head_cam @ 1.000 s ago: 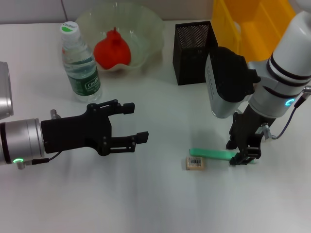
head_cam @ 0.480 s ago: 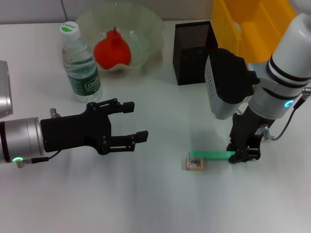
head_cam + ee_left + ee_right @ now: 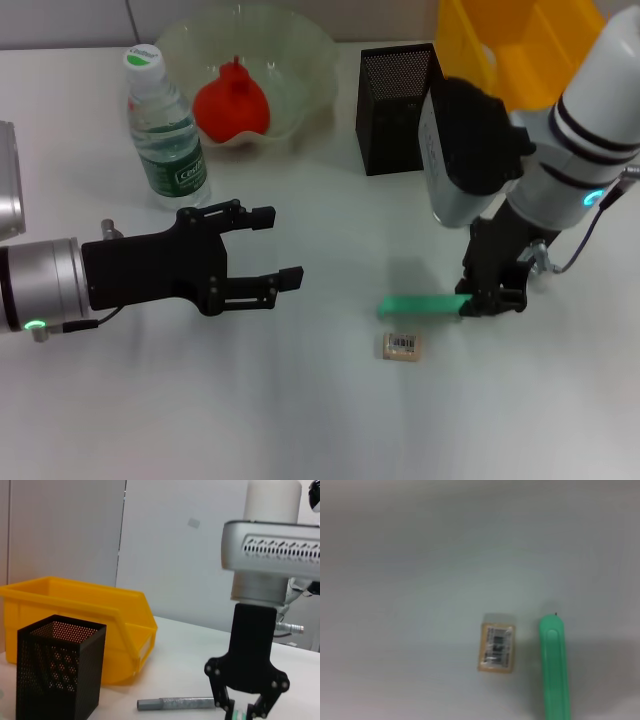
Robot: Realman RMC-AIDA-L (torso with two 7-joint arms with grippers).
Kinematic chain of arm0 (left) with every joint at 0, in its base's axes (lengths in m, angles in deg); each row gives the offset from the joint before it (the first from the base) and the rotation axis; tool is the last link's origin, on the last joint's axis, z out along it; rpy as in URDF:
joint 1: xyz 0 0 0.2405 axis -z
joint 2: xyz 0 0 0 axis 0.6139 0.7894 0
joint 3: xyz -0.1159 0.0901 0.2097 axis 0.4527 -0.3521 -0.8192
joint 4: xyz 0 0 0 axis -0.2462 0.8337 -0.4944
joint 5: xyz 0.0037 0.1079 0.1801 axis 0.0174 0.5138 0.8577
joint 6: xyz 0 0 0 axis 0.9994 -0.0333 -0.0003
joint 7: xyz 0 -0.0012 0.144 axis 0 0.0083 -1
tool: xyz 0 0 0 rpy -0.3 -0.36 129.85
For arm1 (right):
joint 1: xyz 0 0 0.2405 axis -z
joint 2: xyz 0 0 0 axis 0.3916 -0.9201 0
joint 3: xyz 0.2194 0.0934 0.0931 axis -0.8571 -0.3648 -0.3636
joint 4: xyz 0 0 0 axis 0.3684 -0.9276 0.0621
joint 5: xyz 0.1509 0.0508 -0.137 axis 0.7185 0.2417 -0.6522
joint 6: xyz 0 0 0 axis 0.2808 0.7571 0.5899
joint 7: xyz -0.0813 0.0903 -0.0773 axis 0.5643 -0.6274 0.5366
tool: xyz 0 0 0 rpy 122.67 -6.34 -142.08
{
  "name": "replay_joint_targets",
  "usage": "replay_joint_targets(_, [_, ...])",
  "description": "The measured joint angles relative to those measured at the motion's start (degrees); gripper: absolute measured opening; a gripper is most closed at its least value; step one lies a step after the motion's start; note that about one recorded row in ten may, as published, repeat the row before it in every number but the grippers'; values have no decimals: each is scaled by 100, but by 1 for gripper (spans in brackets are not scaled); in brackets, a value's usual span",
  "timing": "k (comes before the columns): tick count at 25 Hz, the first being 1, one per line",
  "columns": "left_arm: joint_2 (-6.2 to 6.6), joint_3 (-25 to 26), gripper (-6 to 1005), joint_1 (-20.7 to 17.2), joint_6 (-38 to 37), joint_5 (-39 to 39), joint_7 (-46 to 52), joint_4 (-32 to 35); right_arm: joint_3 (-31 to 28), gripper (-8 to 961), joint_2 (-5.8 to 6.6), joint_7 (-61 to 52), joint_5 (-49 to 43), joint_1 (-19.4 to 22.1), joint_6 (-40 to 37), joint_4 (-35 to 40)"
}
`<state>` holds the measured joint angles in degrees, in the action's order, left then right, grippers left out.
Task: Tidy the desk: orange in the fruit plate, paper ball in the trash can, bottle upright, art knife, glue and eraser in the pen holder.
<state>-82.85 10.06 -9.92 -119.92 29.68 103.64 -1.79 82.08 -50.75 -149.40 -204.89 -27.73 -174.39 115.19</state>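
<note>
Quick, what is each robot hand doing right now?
Left hand: open, empty, hovering over the white desk.
Right hand: closed on the flat green plastic art knife, lifted.

Eraser [image 3: 496,649], barcode label up, on white desk [image 3: 410,555]; green art knife [image 3: 554,667] just beside it, apart, lying parallel.
</note>
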Motion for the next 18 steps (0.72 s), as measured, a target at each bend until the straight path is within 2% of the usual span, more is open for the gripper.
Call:
replay_joint_targets(8, [42, 7, 837, 0, 37, 1, -9, 10, -323, 182, 25, -4, -387, 104, -324, 1072])
replay_joint_targets(11, [49, 9, 837, -25, 104, 7, -9, 9, -469, 182, 25, 20, -697, 205, -508, 1822])
replay_joint_targets(18, [51, 9, 837, -54, 178, 5, -18, 16, -685, 182, 30, 95, -947, 310, -863, 2845])
